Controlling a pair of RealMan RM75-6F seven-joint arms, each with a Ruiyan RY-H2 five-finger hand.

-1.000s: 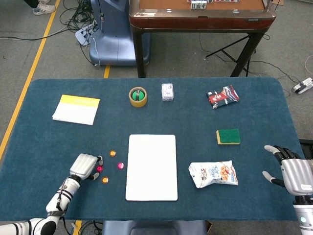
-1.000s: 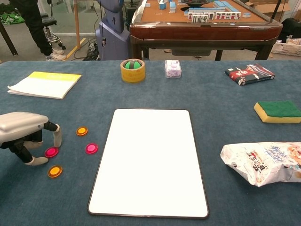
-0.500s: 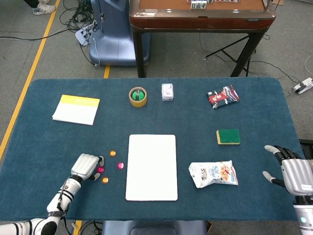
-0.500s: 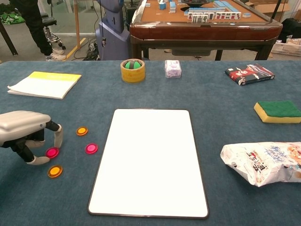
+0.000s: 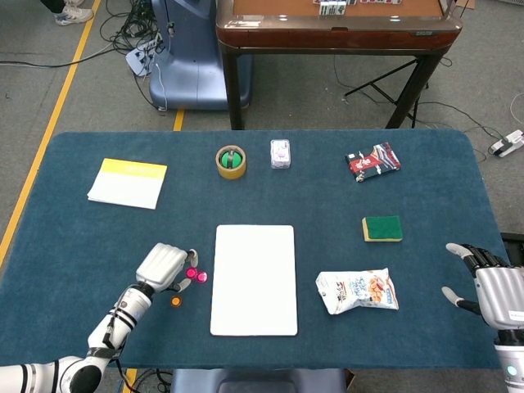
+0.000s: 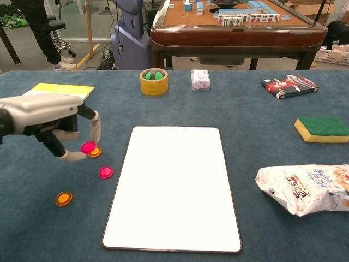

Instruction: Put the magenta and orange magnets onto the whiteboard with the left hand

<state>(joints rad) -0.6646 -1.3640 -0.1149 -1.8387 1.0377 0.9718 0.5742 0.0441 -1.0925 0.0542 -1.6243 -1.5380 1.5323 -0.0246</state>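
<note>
Now the left hand (image 6: 52, 121) holds a magenta magnet (image 6: 87, 147) pinched between thumb and fingertip, lifted above the blue table (image 6: 256, 117).

In the chest view that hand sits at middle left of the frame, just left of the whiteboard (image 6: 173, 185), which lies bare at lower centre. A second magenta magnet (image 6: 106, 172) lies on the cloth near the board's left edge; one orange magnet (image 6: 96, 152) shows just below the pinched one, and another orange magnet (image 6: 64, 198) lies lower left. The right hand (image 5: 495, 291) rests at the lower right edge of the head view, fingers spread and grasping nothing. A yellow notepad (image 6: 53, 97) lies upper left, a tape roll (image 6: 154, 81) top centre, a green sponge (image 6: 322, 129) at right, and a snack bag (image 6: 305, 188) lower right.
</note>
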